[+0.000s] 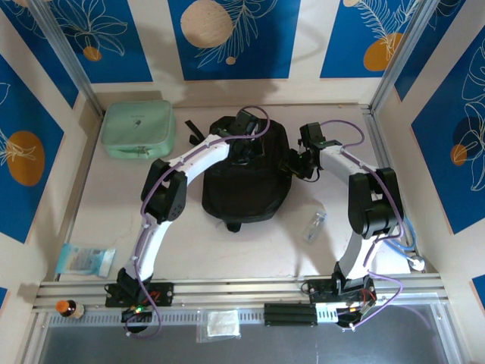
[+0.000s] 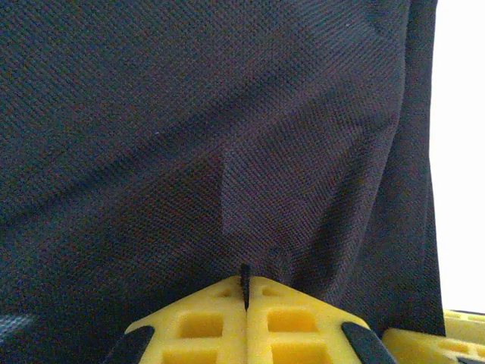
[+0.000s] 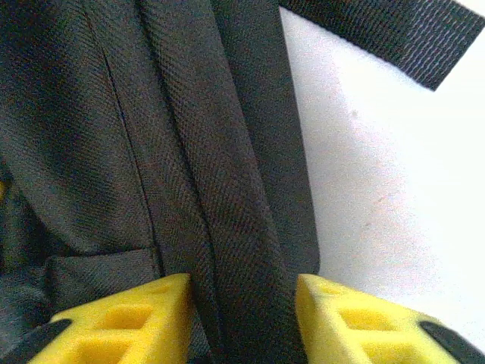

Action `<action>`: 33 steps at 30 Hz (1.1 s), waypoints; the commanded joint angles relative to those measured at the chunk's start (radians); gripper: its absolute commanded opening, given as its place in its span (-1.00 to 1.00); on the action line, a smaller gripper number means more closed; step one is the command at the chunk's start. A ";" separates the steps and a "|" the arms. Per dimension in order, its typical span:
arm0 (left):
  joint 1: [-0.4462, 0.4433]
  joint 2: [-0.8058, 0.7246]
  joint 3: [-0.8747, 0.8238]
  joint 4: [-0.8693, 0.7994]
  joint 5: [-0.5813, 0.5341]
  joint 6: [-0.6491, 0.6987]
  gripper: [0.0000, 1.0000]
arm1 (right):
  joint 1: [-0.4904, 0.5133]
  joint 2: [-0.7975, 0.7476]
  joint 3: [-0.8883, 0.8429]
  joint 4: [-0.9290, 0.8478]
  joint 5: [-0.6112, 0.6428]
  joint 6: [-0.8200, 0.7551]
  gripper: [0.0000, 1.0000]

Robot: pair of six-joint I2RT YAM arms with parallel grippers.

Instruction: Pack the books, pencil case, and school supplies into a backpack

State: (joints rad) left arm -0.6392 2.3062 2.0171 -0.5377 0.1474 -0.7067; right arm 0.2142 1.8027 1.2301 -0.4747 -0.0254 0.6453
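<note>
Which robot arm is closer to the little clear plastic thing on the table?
Right. The right arm, jaws around a backpack strap, is just beyond the clear piece. The left arm, jaws pinching the backpack's top, is farther away.

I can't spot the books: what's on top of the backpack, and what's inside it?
On the backpack, the left gripper pinches a fabric fold shut; the right gripper straddles a side band. Its inside is covered by black fabric, so contents can't be seen.

The black fabric backpack [image 1: 242, 191] lies flat mid-table, the small clear plastic piece [image 1: 314, 226] near its right.
</note>
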 commanded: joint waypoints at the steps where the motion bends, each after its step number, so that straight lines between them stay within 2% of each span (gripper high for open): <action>1: 0.003 -0.102 -0.037 0.023 -0.048 0.046 -1.00 | 0.013 0.024 0.005 -0.041 0.032 0.007 -0.45; 4: 0.005 -0.171 -0.108 0.039 -0.117 0.097 -1.00 | 0.013 0.031 0.011 -0.044 0.043 0.005 -0.62; 7: 0.015 -0.218 -0.169 0.027 -0.189 0.144 -1.00 | 0.017 0.032 0.015 -0.045 0.063 0.004 -0.70; 22: 0.158 -0.328 -0.399 -0.014 -0.405 0.242 -1.00 | 0.028 0.072 0.080 -0.049 0.108 -0.040 -0.80; 28: 0.202 -0.424 -0.520 -0.025 -0.425 0.247 -1.00 | 0.048 0.129 0.159 -0.020 0.088 -0.099 -0.80; 33: 0.202 -0.523 -0.658 -0.056 -0.366 0.211 -1.00 | 0.078 0.173 0.225 0.007 0.052 -0.134 -0.73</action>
State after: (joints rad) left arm -0.4534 1.8496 1.4158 -0.5182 -0.2138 -0.4892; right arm 0.2859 1.9533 1.4117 -0.4812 0.0296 0.5449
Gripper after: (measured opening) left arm 0.040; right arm 0.127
